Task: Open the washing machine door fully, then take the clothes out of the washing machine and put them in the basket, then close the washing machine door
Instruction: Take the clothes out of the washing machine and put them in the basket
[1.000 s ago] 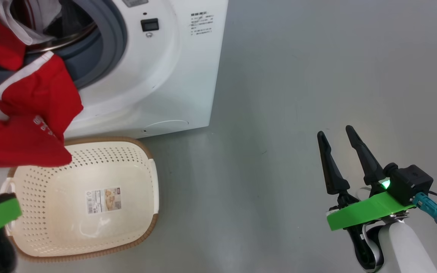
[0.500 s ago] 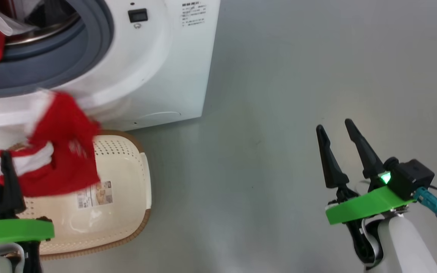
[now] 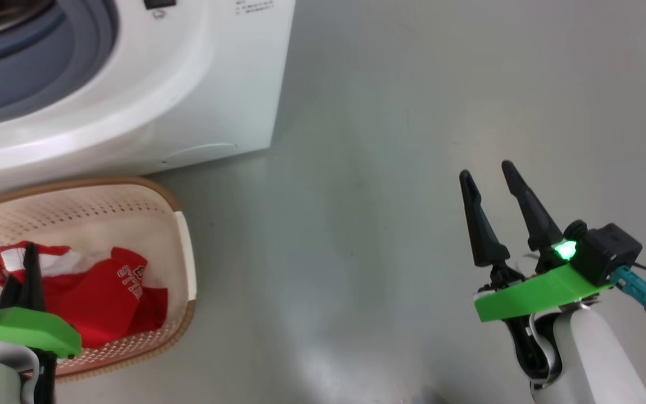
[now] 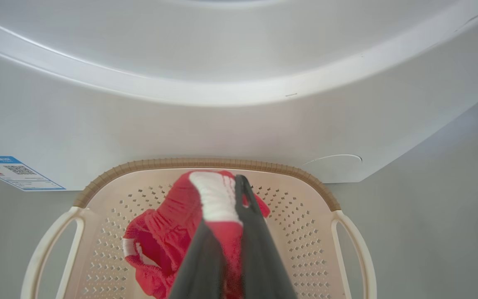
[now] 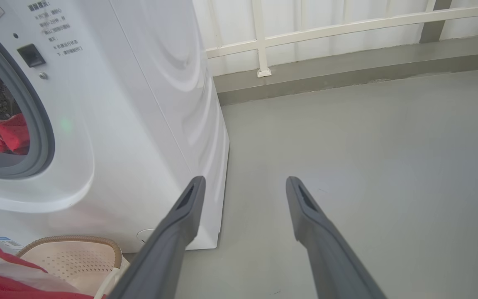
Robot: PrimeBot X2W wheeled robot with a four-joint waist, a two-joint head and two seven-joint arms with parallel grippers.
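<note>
The left gripper is clamping tight on the red clothes down inside the basket — the right gripper is hovering over the floor, fingers spread wide, gripping nothing.

Grey floor; white railing w/ post on grey kerb at back.

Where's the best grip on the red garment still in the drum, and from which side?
Probably the red garment's bunched top fold, humped up just behind the grey rubber ring. Come straight in through the washing machine's open front, open right gripper straddling the hump; the rest is hidden.
</note>
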